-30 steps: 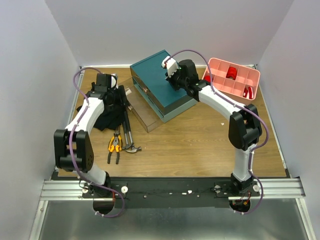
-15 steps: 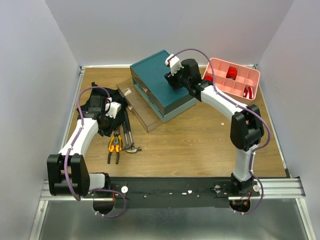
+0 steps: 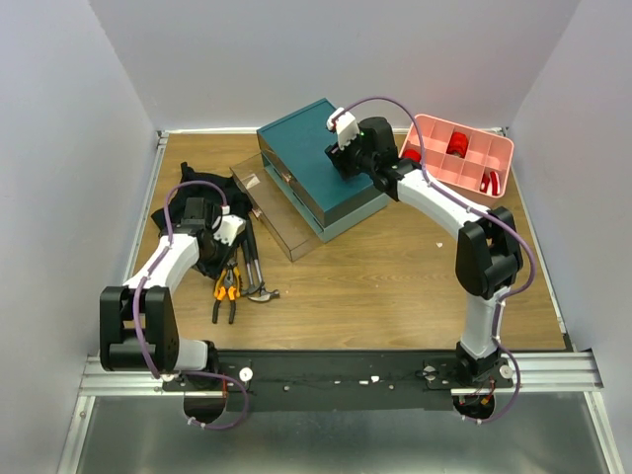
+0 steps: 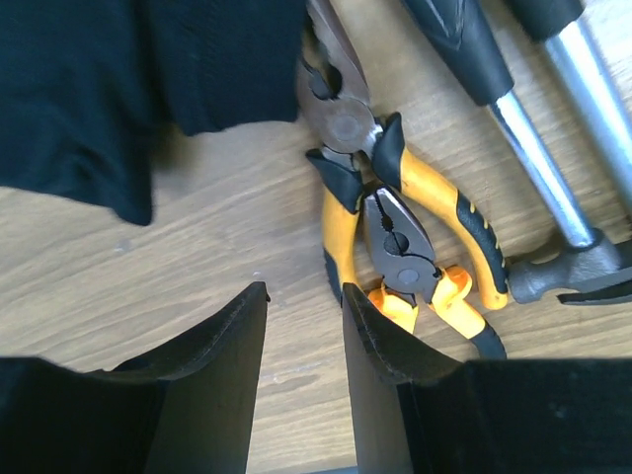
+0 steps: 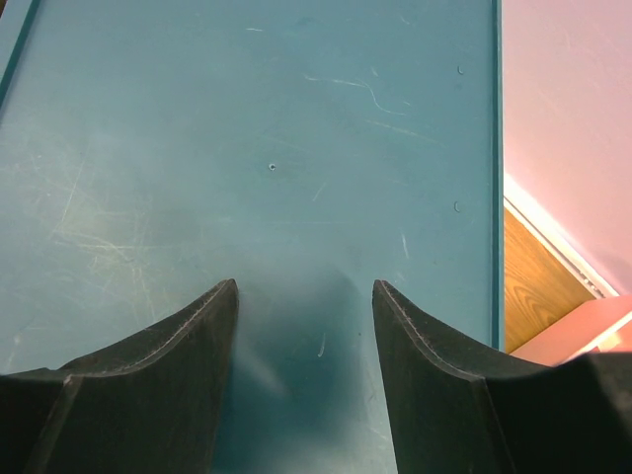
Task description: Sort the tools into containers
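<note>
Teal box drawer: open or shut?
Open. In the top view one clear drawer sticks well out of the teal box on the side facing the pliers; no tool shows inside it.

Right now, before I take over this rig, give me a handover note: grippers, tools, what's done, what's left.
Left gripper: open, empty, low over the table beside the pliers.
Right gripper: open, empty, over the top of the teal box.
Tools: the pliers and two hammers lie on the table next to the black cloth; none is picked up.
Done: one clear drawer is pulled out of the box.
Left: every tool in view has yet to go into a drawer.
</note>
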{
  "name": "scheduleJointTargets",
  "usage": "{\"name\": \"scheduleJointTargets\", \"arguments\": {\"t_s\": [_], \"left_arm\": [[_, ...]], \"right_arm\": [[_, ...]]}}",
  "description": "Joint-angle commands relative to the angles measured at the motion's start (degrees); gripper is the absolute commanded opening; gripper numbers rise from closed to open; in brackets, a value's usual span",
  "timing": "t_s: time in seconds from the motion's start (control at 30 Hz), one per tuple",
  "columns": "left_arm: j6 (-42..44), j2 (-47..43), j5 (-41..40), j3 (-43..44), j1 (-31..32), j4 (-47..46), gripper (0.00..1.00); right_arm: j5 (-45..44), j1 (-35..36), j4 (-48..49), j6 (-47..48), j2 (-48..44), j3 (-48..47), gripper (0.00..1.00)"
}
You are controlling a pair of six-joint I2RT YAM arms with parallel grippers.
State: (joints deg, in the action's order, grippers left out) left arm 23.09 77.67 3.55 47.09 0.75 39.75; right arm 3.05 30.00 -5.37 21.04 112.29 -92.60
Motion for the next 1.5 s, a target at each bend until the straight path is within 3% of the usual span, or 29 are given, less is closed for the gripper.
{"name": "scheduleJointTargets", "arguments": {"t_s": [0.0,0.3,0.4,0.53,0.67,0.77,0.87,1.0,1.1,1.37,1.47], "left_arm": [[2.0,1.5,0.0,-2.6,-0.2,-2.5,0.47],[-0.4,4.8,1.2,-2.9,-0.2,-4.6,0.46],[-1.3,7.2,-0.2,-3.1,-0.2,-5.6,0.38],[-1.6,9.2,0.5,-1.8,-0.2,-4.5,0.19],[6.6,1.4,12.1,-2.1,-6.1,1.2,0.0],[12.4,-6.5,18.3,-1.4,-9.3,4.3,0.0],[12.1,-11.3,22.4,1.9,-9.5,4.0,0.0],[3.9,-11.7,31.9,7.5,-9.2,0.0,0.0],[-4.5,-6.8,36.2,12.4,-7.0,-3.9,0.0],[-40.4,10.3,38.0,21.0,-3.8,-23.8,0.0],[-50.0,16.1,38.5,22.6,-3.5,-29.8,0.0]], "right_arm": [[-0.3,0.0,-11.2,0.5,2.8,3.5,0.66],[-0.6,0.0,-11.1,0.9,3.1,3.9,0.66],[-0.6,0.1,-11.1,0.8,3.1,3.7,0.66],[-0.6,-0.1,-11.2,1.0,3.5,3.4,0.66],[-0.7,0.0,-10.9,1.0,3.7,3.0,0.66],[-0.8,0.0,-10.8,1.1,4.3,2.6,0.66],[-0.8,0.0,-10.8,1.0,4.4,2.2,0.66],[-0.7,0.1,-10.7,1.1,4.5,2.2,0.66],[-0.9,0.1,-10.7,1.4,4.2,2.4,0.66],[-1.6,0.3,-9.9,2.5,2.1,4.6,0.66],[-1.6,0.3,-9.8,3.0,1.4,5.2,0.66]]}}
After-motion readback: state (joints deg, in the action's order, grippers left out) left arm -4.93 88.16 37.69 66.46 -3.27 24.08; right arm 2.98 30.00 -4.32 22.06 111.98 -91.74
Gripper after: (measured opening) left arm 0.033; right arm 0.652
